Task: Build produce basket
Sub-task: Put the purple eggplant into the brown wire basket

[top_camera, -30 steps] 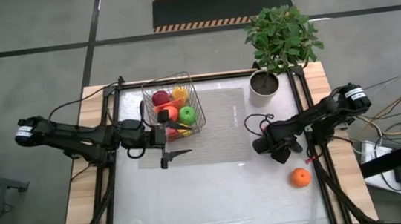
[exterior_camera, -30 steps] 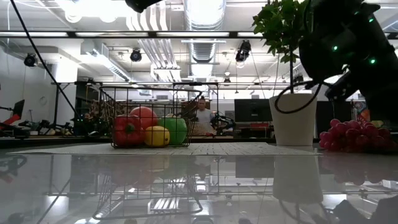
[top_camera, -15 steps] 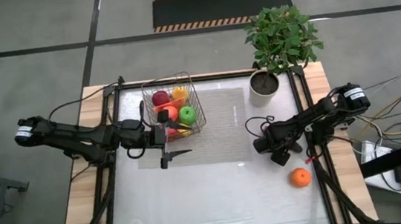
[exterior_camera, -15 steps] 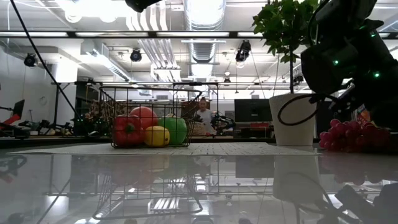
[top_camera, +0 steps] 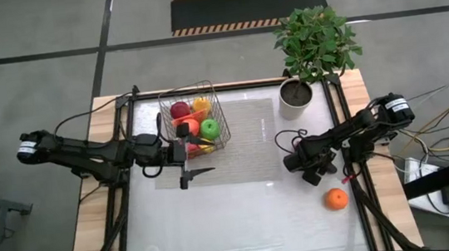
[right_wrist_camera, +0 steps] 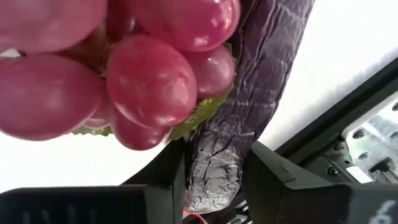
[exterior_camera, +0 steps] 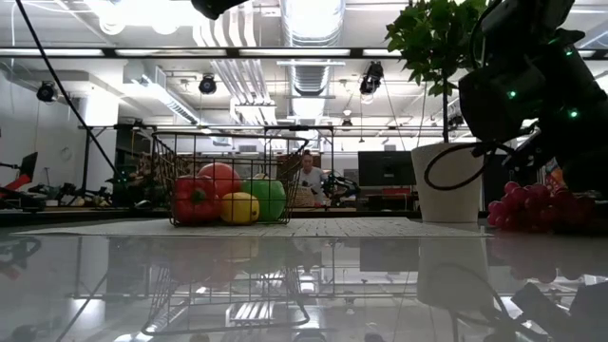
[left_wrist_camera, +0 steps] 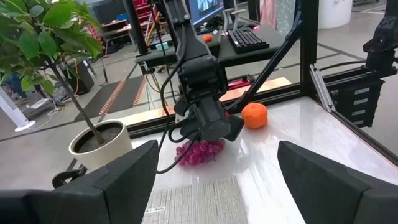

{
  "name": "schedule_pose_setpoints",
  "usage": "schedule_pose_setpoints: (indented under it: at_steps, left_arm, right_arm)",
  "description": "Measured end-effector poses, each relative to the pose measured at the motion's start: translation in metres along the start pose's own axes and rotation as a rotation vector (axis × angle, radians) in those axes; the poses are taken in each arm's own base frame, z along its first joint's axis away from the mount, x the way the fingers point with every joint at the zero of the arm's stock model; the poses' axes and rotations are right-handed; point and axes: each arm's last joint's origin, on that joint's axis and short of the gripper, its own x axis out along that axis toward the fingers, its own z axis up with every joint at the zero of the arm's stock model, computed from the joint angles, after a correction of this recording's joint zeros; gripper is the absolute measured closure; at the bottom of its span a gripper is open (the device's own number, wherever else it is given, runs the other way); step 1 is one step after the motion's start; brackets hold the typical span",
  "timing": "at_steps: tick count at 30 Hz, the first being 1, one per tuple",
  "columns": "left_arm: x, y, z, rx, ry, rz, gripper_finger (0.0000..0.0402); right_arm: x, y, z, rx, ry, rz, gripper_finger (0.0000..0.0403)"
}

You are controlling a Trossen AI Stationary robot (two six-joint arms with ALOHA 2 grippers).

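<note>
Right hand [left_wrist_camera: 214, 134] closing around eggplant on tabletop [top_camera: 241, 207]; shallow grip risks slippage; left hand [top_camera: 190, 175] open, empty.

Red-purple grapes [right_wrist_camera: 124, 68] fill the frame, next to a dark wrinkled eggplant [right_wrist_camera: 249, 106]

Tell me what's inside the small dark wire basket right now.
The wire basket holds a dark red apple, a green apple, an orange-red fruit and a yellow piece. The low view adds a red pepper and a lemon. Anything beneath them is covered.
</note>
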Motion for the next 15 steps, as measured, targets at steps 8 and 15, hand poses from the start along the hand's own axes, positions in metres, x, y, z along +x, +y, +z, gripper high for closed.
schedule_pose_setpoints:
  at_steps: [8, 15]
  left_arm:
    - [0.0, 0.0, 0.002, -0.004, -0.018, 0.004, 0.0091]
    - [0.0, 0.001, 0.004, -0.033, -0.041, 0.008, 0.0091]
  right_arm:
    - [-0.023, -0.001, -0.003, 0.028, -0.028, -0.025, 0.0279]
    - [-0.061, -0.006, -0.009, 0.045, -0.156, -0.035, 0.0289]
